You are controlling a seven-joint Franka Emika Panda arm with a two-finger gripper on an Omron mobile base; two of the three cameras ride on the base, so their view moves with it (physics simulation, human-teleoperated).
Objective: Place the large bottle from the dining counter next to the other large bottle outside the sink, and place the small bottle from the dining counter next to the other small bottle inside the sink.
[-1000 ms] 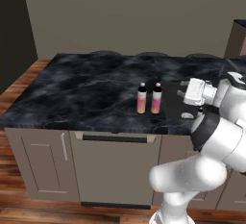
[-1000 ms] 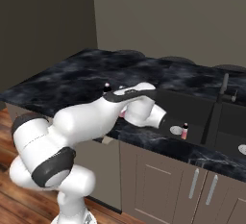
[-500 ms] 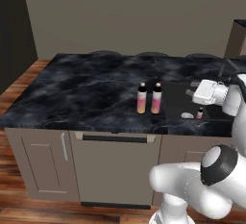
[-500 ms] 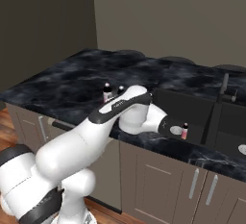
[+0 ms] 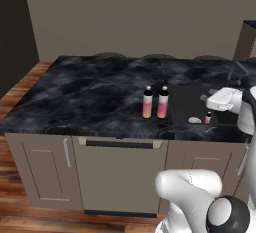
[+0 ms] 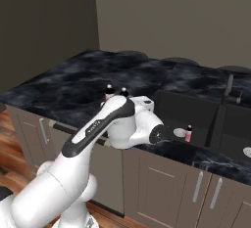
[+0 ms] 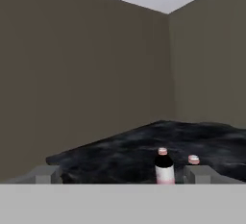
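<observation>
Claw (image 7: 120,176) is wide open and holds nothing; in the hand view its tips stand far apart with only air between them. It hangs over the sink (image 5: 186,96) end of the dining counter (image 5: 90,92), looking back across the slab at the two large bottles. Those, left large bottle (image 5: 147,102) and right large bottle (image 5: 163,101), stand upright just beside each other on the slab right at the sink's left edge, so we judge the large-bottle half done. One small bottle (image 5: 208,118) stands upright in the near basin, beside a pale round disc (image 5: 194,120) that we read as the drain, though it's too small to be sure. We can't spot a second small bottle on the slab or in the basin, so we can't tell whether that half is done or where the pick target is. If it's pending: find the bottle first, come in level with the jaws square to its body, centre it between the fingers, and close below the cap, not on it. Lift straight up before swinging. Stay clear of the large pair and of the faucet (image 5: 235,70). Lower it upright into the basin near the small bottle without touching it. It's narrow and tippy, so open only once it's seated.
</observation>
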